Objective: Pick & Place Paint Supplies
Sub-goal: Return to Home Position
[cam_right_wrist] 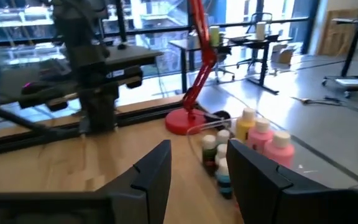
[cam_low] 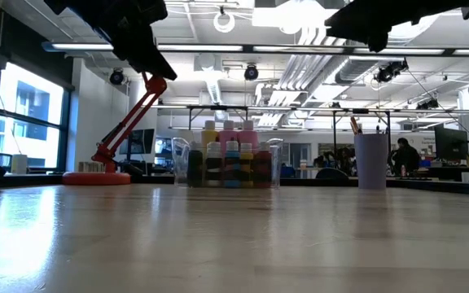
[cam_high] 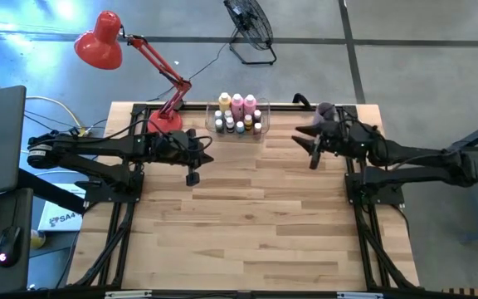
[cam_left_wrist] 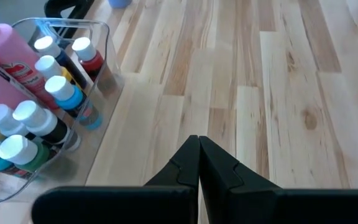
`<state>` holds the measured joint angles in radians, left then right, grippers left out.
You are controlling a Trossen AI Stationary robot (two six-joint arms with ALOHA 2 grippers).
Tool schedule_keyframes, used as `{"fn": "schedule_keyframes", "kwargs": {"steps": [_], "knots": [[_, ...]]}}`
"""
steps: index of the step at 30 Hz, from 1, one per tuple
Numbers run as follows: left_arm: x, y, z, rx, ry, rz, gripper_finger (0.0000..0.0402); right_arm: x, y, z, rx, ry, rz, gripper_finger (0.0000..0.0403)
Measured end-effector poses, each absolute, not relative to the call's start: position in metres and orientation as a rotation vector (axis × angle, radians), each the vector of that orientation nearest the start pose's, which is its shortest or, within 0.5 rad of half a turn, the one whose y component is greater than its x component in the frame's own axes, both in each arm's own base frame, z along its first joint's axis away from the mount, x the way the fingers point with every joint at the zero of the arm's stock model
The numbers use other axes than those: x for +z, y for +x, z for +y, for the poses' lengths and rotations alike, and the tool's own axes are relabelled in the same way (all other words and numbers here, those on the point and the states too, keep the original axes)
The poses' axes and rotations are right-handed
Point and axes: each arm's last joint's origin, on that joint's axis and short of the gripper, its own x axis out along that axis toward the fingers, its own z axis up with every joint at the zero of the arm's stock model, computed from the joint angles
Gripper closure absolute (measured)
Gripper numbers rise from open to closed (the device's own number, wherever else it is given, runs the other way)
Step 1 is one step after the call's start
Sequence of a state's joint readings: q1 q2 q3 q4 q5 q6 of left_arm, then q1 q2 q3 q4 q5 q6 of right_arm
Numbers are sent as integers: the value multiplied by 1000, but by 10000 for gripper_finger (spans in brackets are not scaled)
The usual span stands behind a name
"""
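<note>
The paint bottles stand in a clear plastic bin (cam_high: 239, 116) at the table's far edge. Pink and yellow-orange tall bottles (cam_low: 228, 130) rise behind tiny white-capped ones (cam_left_wrist: 55, 87). Thin paintbrushes (cam_low: 354, 124) stick up out of a lilac cup (cam_low: 370, 160) to the right of the bin. My left gripper (cam_high: 192, 176) hangs shut in the air to the left of the bin and nearer than it, its fingers (cam_left_wrist: 199, 158) together with nothing between them. My right gripper (cam_high: 314, 159) is raised near the cup, open and empty (cam_right_wrist: 197, 168), pointing level toward the bin.
A red desk lamp (cam_high: 166, 119) stands on its round base at the far left corner, next to the bin. Bare wooden tabletop (cam_high: 247, 224) stretches from the middle to the near edge. A floor fan (cam_high: 251, 29) stands beyond the table.
</note>
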<state>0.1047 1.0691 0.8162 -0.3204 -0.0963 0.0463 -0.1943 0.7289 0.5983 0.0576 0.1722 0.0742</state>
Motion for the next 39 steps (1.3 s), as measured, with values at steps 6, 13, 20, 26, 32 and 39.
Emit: {"fn": "schedule_keyframes", "kwargs": {"steps": [6, 13, 20, 26, 32, 39], "knots": [[281, 226, 26, 185, 22, 562, 400, 292, 172, -32, -258, 90, 128, 259], [285, 228, 26, 172, -68, 504, 400, 276, 181, -28, -202, 88, 261, 325], [290, 231, 26, 164, -29, 449, 400, 270, 189, -29, -201, 95, 297, 395], [291, 232, 26, 119, 197, 450, 400, 269, 189, -28, -149, 105, 301, 399], [292, 229, 26, 120, 214, 464, 401, 270, 186, -24, -141, 94, 308, 399], [297, 202, 23, 112, 182, 524, 401, 273, 176, -18, -116, 93, 320, 399]]}}
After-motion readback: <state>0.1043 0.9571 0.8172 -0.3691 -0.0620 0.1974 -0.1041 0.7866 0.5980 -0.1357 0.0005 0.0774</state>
